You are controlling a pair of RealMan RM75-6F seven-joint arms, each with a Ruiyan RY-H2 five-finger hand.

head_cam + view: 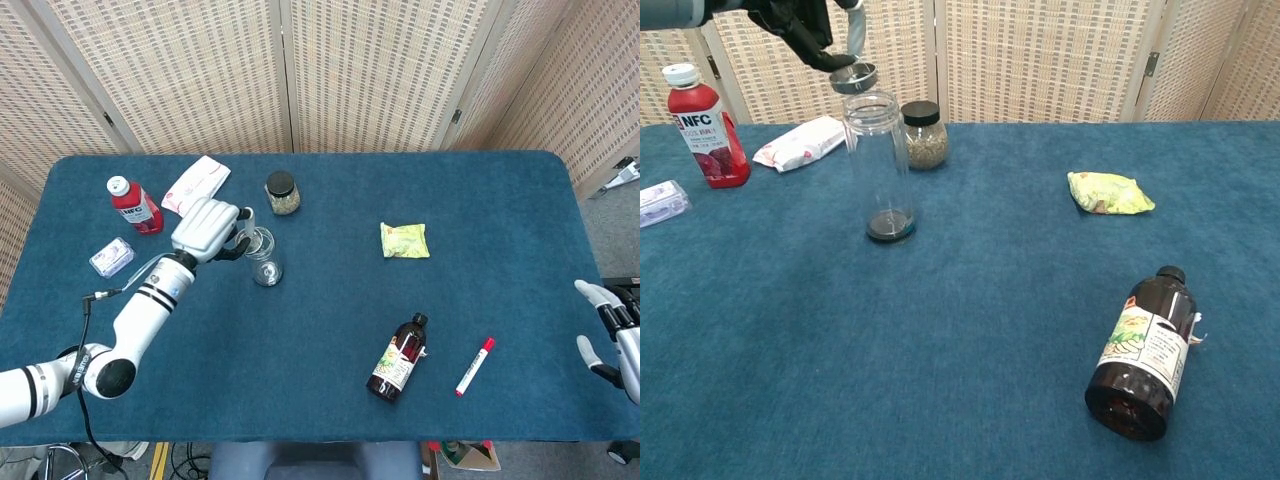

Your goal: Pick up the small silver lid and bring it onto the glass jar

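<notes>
The tall clear glass jar (879,165) stands upright and open-mouthed left of the table's middle, also seen from above (260,256). My left hand (208,228) pinches the small silver lid (853,77) just above and slightly left of the jar's rim, apart from it. In the chest view the left hand (798,22) shows at the top left, dark fingers curled around the lid. My right hand (612,335) hangs at the far right off the table edge, fingers spread, holding nothing.
A red NFC bottle (698,125), a white packet (800,144) and a small clear box (111,257) lie left of the jar. A dark-lidded spice jar (924,134) stands right behind it. A yellow-green pouch (404,240), a brown bottle (398,357) and a red marker (475,366) lie to the right.
</notes>
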